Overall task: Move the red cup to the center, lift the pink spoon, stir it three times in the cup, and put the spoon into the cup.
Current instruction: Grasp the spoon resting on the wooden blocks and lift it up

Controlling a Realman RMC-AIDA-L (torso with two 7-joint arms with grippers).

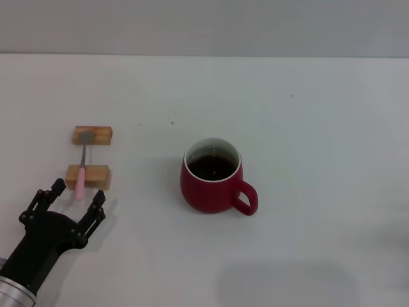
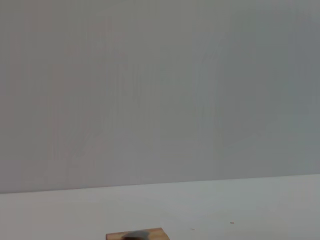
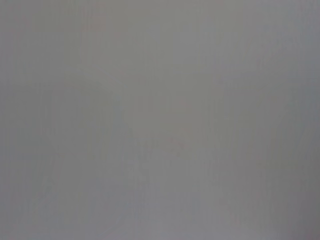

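The red cup (image 1: 213, 178) stands near the middle of the white table (image 1: 307, 128), its handle toward the front right, dark liquid inside. The pink spoon (image 1: 81, 167) lies across two wooden blocks at the left, its grey bowl on the far block (image 1: 93, 135) and its pink handle on the near block (image 1: 88, 176). My left gripper (image 1: 78, 196) is open and empty, just in front of the near block and the spoon's handle end. The left wrist view shows only the far block's edge (image 2: 135, 234) with the spoon bowl on it. My right gripper is out of view.
The table's far edge (image 1: 204, 55) meets a plain grey wall. The right wrist view shows only a blank grey surface.
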